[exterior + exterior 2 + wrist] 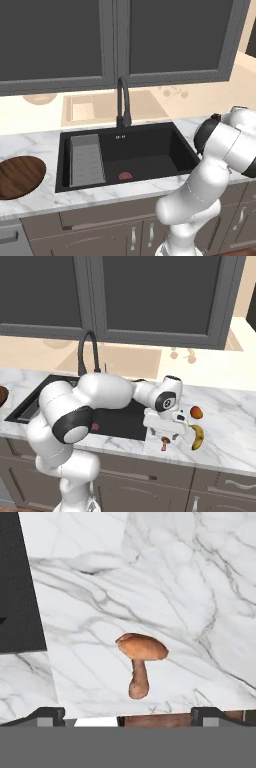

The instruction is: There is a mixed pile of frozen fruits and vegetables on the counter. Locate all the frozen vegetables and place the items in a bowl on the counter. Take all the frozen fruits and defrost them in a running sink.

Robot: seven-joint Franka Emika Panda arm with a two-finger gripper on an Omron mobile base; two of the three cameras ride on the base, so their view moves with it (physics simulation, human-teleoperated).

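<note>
A: The mushroom (139, 662) is the tan-brown piece, lying on its side on the counter (200, 587), just off the sink's (120, 423) right front corner. The gripper (166, 431) hangs directly above it, jaws spread as wide as they go, with nothing between them.

B: How would that piece handle?

A: It looks light and, being frozen, probably stiff but slick. The cap is broad and rounded, so the jaws could skate off it. The stem is narrower and straighter; closing across it, just below the cap, seems the safer hold.

B: And the arm?

A: It reaches forward from the base across the sink's front edge, elbow bent, with the hand pointing straight down at the counter. In the hand view the mushroom lies just ahead of the two finger tips, stem running toward them.

B: Where are the other items?

A: The banana (197, 437) and the orange-red fruit (196, 412) lie right of the sink, beyond the mushroom. The bowl (19, 175) rests on the counter on the sink's far left side, well apart.
</note>
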